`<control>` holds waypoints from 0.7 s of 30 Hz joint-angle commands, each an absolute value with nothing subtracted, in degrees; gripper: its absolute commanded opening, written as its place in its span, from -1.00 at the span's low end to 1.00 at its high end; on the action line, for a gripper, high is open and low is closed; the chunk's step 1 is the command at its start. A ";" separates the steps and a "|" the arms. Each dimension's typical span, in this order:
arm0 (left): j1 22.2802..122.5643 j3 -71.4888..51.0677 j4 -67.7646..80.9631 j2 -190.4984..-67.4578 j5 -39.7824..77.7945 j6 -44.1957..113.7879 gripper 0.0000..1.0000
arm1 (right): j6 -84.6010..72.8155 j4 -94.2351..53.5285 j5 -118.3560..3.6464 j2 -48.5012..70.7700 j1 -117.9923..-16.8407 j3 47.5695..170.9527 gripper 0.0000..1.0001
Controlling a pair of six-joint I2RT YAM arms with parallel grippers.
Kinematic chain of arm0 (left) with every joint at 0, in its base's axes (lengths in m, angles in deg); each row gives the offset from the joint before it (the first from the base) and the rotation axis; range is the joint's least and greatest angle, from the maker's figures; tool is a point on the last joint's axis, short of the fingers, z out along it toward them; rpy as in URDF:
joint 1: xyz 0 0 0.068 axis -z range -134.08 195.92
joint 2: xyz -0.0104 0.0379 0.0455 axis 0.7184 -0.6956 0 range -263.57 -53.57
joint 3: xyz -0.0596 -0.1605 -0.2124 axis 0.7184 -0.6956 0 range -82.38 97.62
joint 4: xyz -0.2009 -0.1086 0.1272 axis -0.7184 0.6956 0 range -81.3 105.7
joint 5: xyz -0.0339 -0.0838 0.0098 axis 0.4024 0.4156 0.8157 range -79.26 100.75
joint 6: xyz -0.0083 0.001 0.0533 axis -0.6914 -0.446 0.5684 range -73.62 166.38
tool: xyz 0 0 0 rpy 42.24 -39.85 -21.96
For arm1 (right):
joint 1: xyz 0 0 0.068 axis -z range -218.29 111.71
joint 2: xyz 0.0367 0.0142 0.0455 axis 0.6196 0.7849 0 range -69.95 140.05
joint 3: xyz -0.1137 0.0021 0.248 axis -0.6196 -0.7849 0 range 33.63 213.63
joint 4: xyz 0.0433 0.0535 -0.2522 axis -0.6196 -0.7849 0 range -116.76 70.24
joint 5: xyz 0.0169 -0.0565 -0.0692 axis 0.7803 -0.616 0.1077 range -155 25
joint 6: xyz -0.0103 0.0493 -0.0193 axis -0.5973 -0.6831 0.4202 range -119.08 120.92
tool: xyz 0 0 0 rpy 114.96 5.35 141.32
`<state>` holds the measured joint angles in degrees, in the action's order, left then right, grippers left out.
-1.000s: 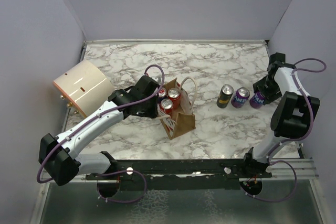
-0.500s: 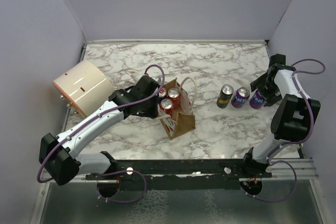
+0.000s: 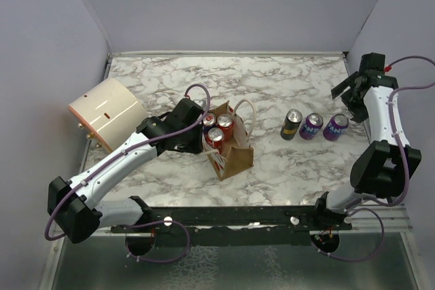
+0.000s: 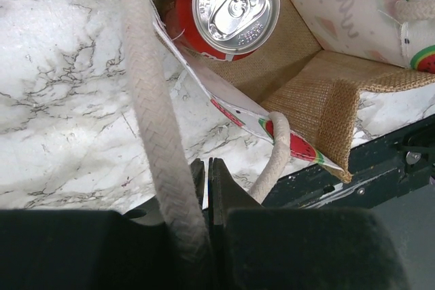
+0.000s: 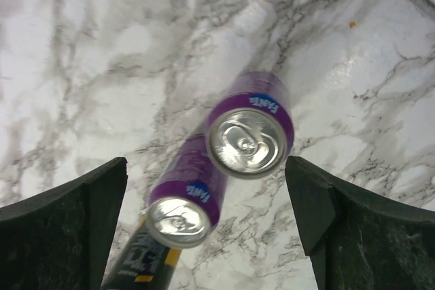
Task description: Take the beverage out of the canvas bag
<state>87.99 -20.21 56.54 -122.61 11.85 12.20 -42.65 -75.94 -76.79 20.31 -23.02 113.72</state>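
Note:
The canvas bag [image 3: 233,156] stands mid-table with two red beverage cans [image 3: 225,122] and a dark purple one upright inside. My left gripper [image 3: 201,134] is at the bag's left rim. In the left wrist view that gripper [image 4: 206,165] is shut, clear of the thin edge of the bag [image 4: 299,66], a white rope handle [image 4: 156,120] runs beside its fingers, and one red can [image 4: 234,6] shows inside. My right gripper [image 3: 348,93] hangs open above the table's right side. In the right wrist view it [image 5: 206,168] is spread wide over a purple can [image 5: 250,142], touching nothing.
Three cans stand in a row right of the bag: a black-and-yellow one [image 3: 292,124] and two purple ones [image 3: 312,126] [image 3: 336,127]. A large cream cylinder [image 3: 105,113] lies at the left edge. Grey walls close in on three sides.
My right gripper opened, let go of the rightmost purple can and rose back from it. The can stays standing on the table. The left arm and the bag have not moved.

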 commanded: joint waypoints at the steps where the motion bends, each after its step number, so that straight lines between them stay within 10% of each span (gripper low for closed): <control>1: 87.85 -19.25 57.29 -120.95 13.03 11.67 -0.79 | -38.55 -76.53 -76.04 16.81 -26.45 119.43 0.99; 21: 87.85 -22.45 56.91 -117.70 11.28 7.66 -0.79 | -29.63 -45.44 -32.15 -2.36 -55.26 108.65 0.85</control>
<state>87.99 -21.26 57.02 -119.15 11.76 9.40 -29.95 -51.13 -40.11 -2.27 -48.11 110.03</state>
